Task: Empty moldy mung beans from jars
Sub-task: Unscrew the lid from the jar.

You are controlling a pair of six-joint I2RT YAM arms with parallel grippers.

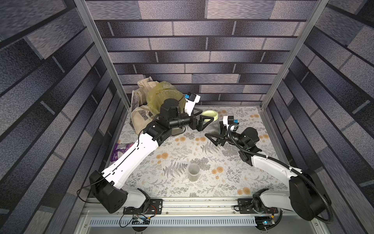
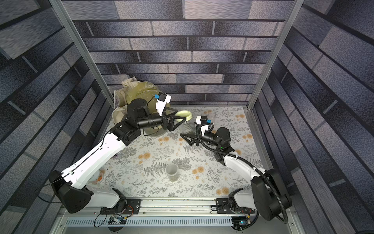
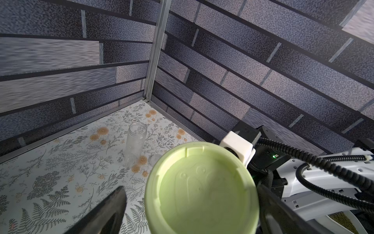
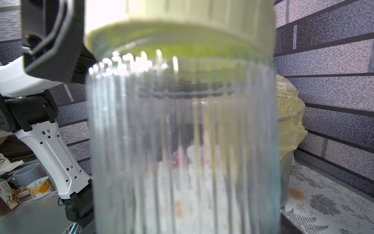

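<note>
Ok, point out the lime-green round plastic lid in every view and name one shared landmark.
In a top view: the lime-green round lid sits far centre, over the ribbed clear jar.
In a top view: lid, far centre.
Left wrist: lid fills the lower middle.
Right wrist: lid blurred along the top edge.
Landmark: the left gripper, black fingers beside the lid everywhere.

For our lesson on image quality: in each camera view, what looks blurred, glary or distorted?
Right wrist view: the ribbed clear jar fills the frame out of focus, with white glare streaks near its shoulder. Left wrist view: the lime-green round lid is soft, the tall slim clear jar beyond it sharper. Both top views: the brick-pattern walls smear and stretch toward the edges.
</note>
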